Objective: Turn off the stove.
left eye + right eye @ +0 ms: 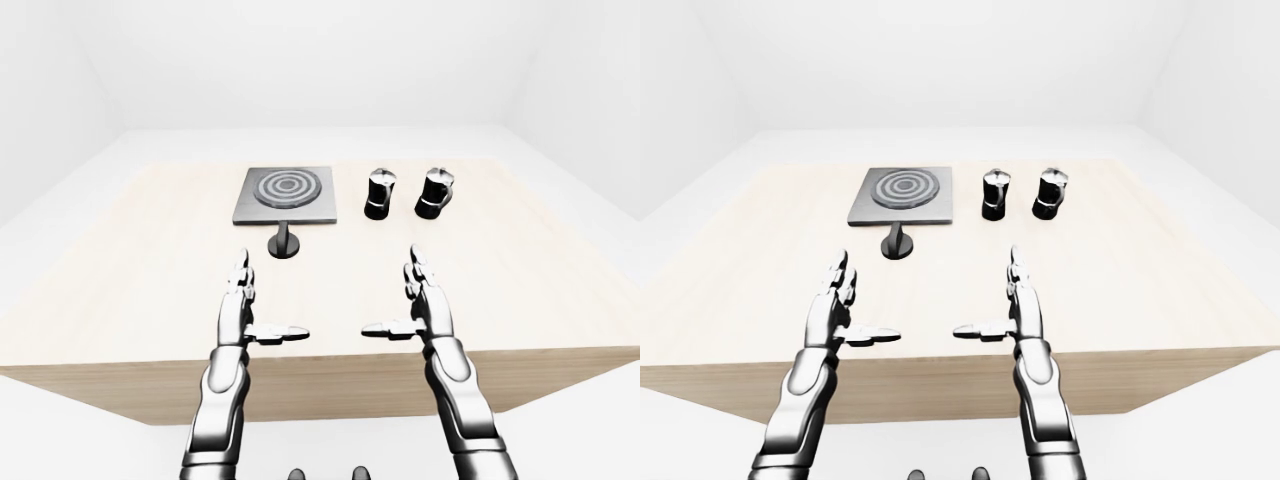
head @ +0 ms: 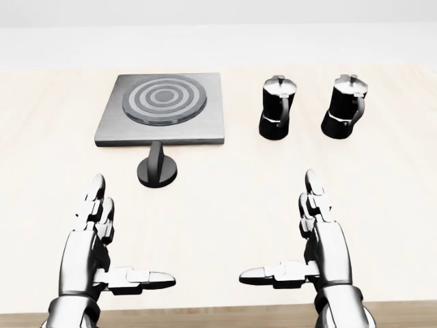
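The stove [image 2: 164, 106] is sitting on the counter [image 2: 225, 212] in the upper left of the head view, its black knob [image 2: 157, 169] standing just below its lower edge. Two moka pots [image 2: 277, 107] [image 2: 344, 105] are standing to its right. The left robot hand [image 2: 99, 249] and right robot hand [image 2: 317, 246] are hovering released, fingers spread, well below the knob.

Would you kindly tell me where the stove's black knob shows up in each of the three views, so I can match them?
Left-eye view: the knob sits left of centre, just below the stove plate.
Head view: the knob lies left of centre, in the upper half, below the plate's lower edge.
Right-eye view: the knob is left of centre, near mid-height.
Shared landmark: the two black moka pots to the right of the plate.
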